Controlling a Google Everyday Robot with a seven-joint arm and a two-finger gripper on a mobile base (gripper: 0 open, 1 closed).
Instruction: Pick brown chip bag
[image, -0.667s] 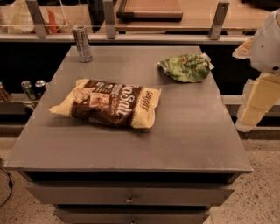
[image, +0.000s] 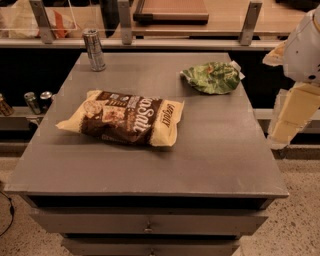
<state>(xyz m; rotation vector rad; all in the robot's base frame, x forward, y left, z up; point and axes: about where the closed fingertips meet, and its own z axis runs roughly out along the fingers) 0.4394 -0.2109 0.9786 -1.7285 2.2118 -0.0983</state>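
Observation:
The brown chip bag (image: 125, 117) lies flat on the grey table (image: 210, 160), left of the middle, with a dark brown centre, white lettering and pale cream ends. My gripper (image: 291, 116) hangs off the table's right edge, below the white arm joint (image: 305, 45). It is well to the right of the bag and apart from it, holding nothing that I can see.
A crumpled green bag (image: 212, 77) lies at the back right of the table. A metal can (image: 93, 49) stands upright at the back left. A counter with rails (image: 175, 42) runs behind. Three cans (image: 39, 101) sit on a low shelf at left. Drawers (image: 147, 222) sit below the tabletop.

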